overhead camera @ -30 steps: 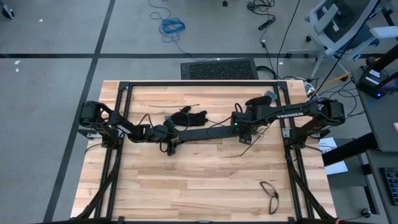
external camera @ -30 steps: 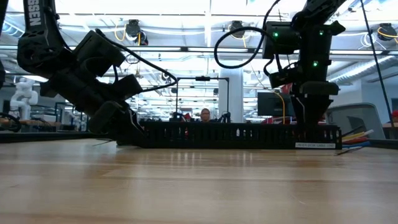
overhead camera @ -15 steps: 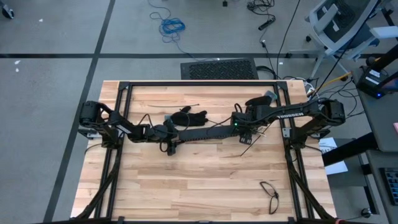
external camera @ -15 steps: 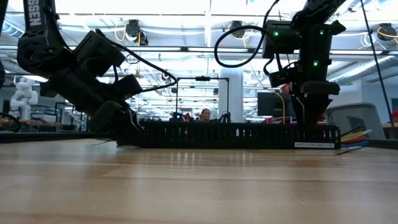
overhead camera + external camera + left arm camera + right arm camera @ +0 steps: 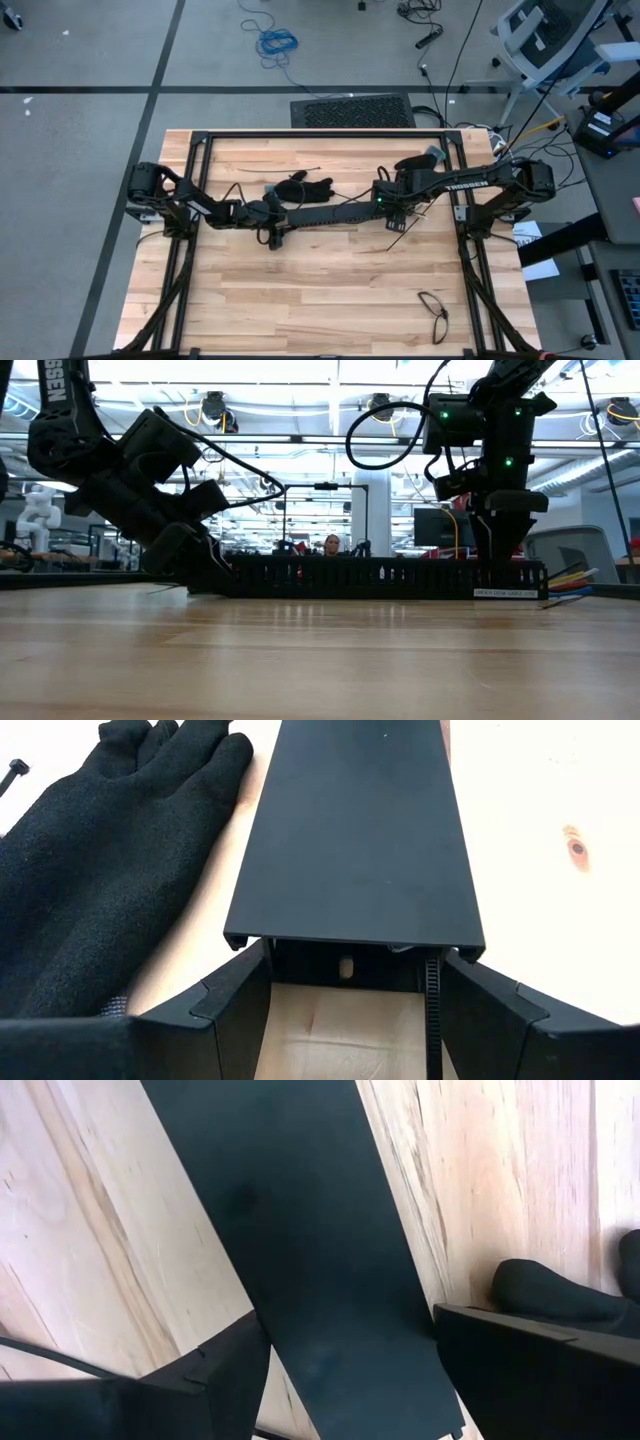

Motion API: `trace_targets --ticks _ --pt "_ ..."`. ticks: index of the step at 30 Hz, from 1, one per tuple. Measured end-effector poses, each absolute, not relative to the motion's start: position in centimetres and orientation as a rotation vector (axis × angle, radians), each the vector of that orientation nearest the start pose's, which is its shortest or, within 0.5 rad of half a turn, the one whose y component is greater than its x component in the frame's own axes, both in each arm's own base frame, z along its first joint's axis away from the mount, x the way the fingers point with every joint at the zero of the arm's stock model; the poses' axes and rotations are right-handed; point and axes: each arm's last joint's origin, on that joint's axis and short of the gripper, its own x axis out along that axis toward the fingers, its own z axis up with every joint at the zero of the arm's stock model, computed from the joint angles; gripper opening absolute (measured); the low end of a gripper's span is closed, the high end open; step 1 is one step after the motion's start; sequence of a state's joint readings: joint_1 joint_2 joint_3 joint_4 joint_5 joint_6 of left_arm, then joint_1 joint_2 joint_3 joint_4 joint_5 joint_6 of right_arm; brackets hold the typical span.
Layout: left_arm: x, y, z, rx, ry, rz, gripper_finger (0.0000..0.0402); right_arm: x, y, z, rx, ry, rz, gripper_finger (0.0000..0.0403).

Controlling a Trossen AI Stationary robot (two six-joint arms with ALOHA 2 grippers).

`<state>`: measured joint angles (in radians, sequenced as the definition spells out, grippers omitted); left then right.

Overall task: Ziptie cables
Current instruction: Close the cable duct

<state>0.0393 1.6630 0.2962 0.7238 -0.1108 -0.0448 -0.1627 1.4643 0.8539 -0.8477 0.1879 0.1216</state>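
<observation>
Grips one end of the long black slotted bar (image 5: 350, 840) in the left hand (image 5: 355, 965), fingers pressed to both sides of the channel under its lid. Pinches the other end, toward the bench's (image 5: 300, 300) right edge, in the right hand (image 5: 345, 1330), fingers against both edges.

Judged early in the job: finds no tie cinched round any bundle. Leaves the cables (image 5: 570, 575) poking loose from the bar's right end, mid-bench. Leaves one black cable loop (image 5: 434, 310) alone near a right-edge corner, well apart from the bar. Still to do, by this reckoning: gathering the wires, wrapping a strip, pulling it tight.

Catches the coloured wire ends only from the low view. Catches a ribbed black strip (image 5: 432, 1010) beside one left finger, and the black glove (image 5: 100, 870) just beside the bar, close up only from the left wrist. Gets the bench-wide layout only from above.
</observation>
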Motion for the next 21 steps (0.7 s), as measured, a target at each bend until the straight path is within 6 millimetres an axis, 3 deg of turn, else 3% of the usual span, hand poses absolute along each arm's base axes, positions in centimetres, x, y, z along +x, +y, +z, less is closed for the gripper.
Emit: trace_targets --ticks 21 --pt "22.97 1.22 8.08 -0.019 0.639 0.158 0.0242 23.22 -4.36 17.91 0.069 1.465 -0.364 0.0257"
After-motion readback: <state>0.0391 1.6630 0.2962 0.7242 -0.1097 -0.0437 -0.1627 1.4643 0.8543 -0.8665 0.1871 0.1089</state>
